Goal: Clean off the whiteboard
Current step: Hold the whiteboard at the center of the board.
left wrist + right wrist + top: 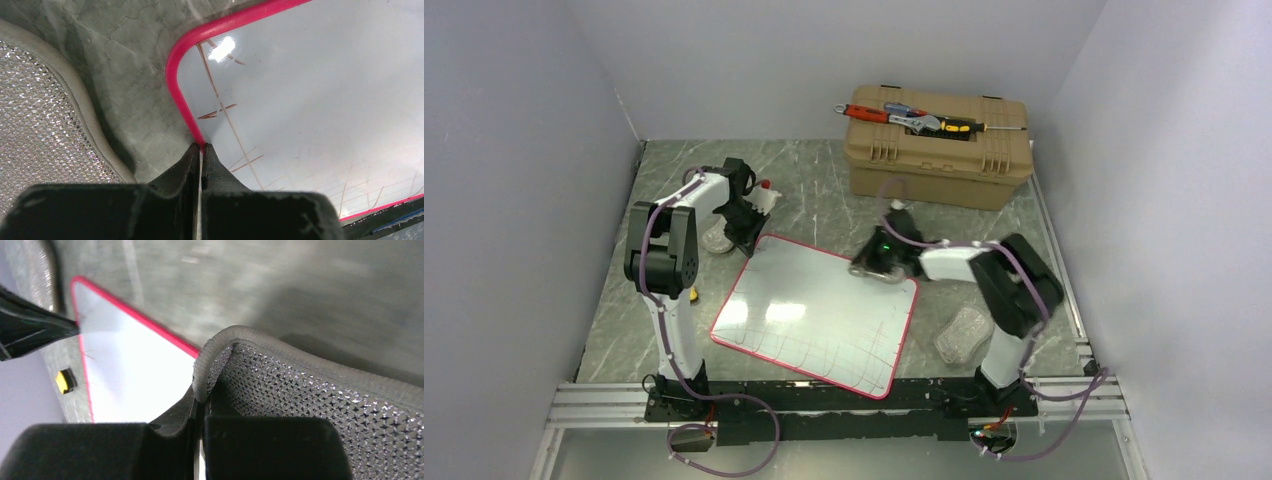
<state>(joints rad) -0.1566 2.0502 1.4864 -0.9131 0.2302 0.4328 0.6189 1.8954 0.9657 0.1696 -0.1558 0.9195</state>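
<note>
Wiping step in hand, by judgement. Pinched mesh pad (310, 405) in right gripper (200, 396) at far right corner of whiteboard (824, 300), mid table (614, 330). Pressed left gripper (201, 150), fingers together, onto far left rim. Next likely called for pad strokes toward near-edge pen lines (844, 352).

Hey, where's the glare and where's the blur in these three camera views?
Top view: sharp except for the motion-blurred right arm and gripper, and evenly lit, with soft pale reflections on the whiteboard. Left wrist view: one bright glare spot near the board's corner; the left pincer up close is soft. Right wrist view: the table behind is smeared, the board is washed out to plain white, the pad mesh is fairly crisp.
</note>
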